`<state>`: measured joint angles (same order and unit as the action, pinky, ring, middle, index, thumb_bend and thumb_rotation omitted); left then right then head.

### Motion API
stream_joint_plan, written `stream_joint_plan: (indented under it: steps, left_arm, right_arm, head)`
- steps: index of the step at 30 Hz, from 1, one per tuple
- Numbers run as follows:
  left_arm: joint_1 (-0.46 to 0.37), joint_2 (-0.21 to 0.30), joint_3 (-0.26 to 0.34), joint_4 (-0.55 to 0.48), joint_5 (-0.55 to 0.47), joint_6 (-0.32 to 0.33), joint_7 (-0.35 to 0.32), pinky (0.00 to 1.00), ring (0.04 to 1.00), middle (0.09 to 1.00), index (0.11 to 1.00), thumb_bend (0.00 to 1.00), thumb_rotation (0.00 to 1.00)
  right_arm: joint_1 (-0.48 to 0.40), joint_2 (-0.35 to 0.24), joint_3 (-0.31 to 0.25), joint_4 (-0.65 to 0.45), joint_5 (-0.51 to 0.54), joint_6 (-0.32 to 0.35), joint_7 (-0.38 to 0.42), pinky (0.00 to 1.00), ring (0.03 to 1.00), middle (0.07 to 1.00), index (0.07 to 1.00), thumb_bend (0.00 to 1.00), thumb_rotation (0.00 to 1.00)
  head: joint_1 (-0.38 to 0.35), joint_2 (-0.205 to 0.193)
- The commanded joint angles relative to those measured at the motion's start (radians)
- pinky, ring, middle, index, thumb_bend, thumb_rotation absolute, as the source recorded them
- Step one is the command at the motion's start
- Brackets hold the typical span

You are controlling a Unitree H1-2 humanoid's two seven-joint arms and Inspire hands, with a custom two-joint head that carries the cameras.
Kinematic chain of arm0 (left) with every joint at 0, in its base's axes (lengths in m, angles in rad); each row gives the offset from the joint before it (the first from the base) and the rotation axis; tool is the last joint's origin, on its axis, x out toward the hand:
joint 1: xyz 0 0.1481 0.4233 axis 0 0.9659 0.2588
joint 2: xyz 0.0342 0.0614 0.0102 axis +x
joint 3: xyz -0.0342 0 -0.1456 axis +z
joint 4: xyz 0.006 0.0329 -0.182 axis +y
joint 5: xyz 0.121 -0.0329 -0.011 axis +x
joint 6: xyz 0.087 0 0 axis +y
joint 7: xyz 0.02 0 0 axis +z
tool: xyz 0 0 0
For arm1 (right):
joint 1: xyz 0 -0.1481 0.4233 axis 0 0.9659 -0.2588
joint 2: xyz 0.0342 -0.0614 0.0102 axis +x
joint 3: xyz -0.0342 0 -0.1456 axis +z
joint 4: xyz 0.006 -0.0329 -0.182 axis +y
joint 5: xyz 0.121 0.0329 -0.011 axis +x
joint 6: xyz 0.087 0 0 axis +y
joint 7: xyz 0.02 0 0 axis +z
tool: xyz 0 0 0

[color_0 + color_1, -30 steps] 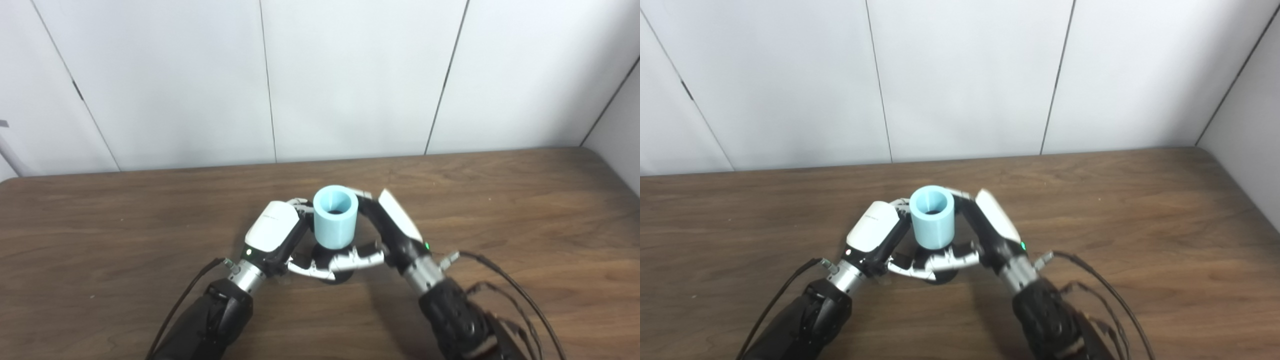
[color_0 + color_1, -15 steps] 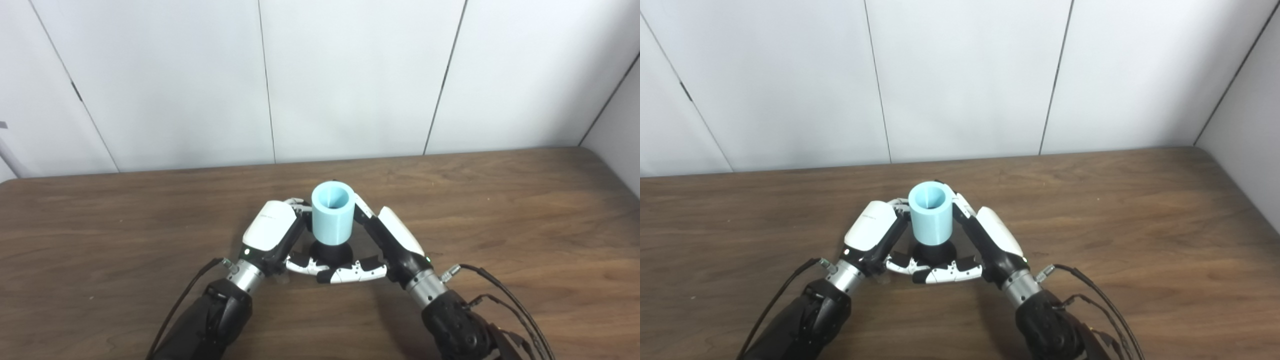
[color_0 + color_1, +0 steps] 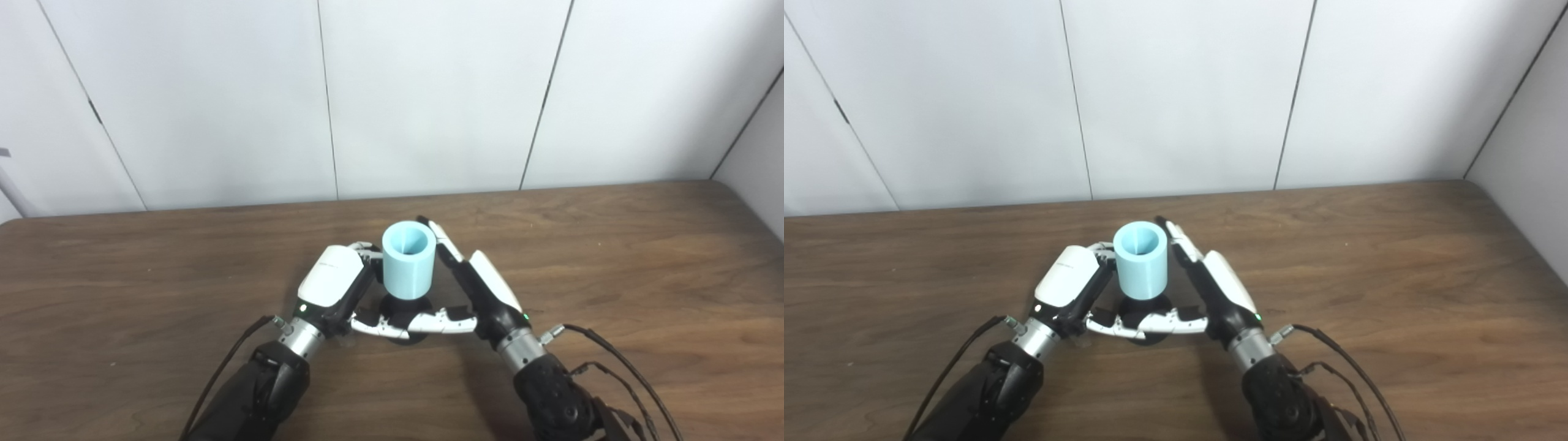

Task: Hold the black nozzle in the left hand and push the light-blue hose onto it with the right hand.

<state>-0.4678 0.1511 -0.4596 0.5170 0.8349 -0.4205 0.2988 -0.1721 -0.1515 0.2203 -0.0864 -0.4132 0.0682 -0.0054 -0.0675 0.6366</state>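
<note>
The light-blue hose [image 3: 408, 262], a short wide tube, stands upright with its open end up on the black nozzle [image 3: 395, 304], whose base shows just beneath it. My left hand [image 3: 334, 285] is closed around them from the left, fingers curled behind the hose and thumb at the nozzle's base. My right hand [image 3: 484, 285] lies along the hose's right side. Its fingers [image 3: 442, 240] are stretched straight past the hose and its thumb [image 3: 438, 320] reaches in under the base, beside the left thumb. Whether the right fingers touch the hose I cannot tell.
The brown wooden table [image 3: 612, 257] runs to a white panelled wall at the back and a wall corner at the right. Black cables [image 3: 618, 361] trail from my right forearm over the table.
The right hand's fingers, curled round the hose a second ago, have straightened and let go of it. The hose sits at the same height on the nozzle. The left hand has stayed put.
</note>
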Motion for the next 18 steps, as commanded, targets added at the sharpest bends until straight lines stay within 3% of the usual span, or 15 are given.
stream_joint_plan:
  steps: [1,8,13,18]
  left_arm:
    - [0.249,-0.023,-0.069,0.185,-0.001,0.023,0.006,0.76,0.513,0.449,0.480,0.50,0.00]
    - [0.249,-0.021,-0.070,0.187,-0.003,0.018,0.004,0.76,0.511,0.446,0.482,0.50,0.00]
    - [0.254,-0.019,-0.068,0.167,-0.005,0.024,-0.005,0.75,0.512,0.446,0.486,0.50,0.00]
    - [0.254,-0.021,-0.068,0.164,-0.007,0.030,-0.013,0.76,0.511,0.445,0.487,0.50,0.00]
  right_arm:
    - [-0.048,0.008,-0.053,-0.030,0.022,-0.058,-0.052,0.97,1.000,1.000,1.000,1.00,0.60]
    - [-0.065,0.006,-0.104,0.033,0.046,-0.117,-0.074,0.96,1.000,1.000,1.000,1.00,0.62]
    - [-0.078,-0.010,-0.122,0.073,0.049,-0.202,-0.110,1.00,1.000,1.000,1.000,1.00,0.65]
    - [-0.071,-0.024,-0.110,-0.064,-0.069,-0.191,-0.136,1.00,1.000,1.000,1.000,1.00,0.77]
  head:
    - [-0.001,0.001]
    - [-0.002,0.002]
    - [-0.003,0.003]
    - [-0.005,0.006]
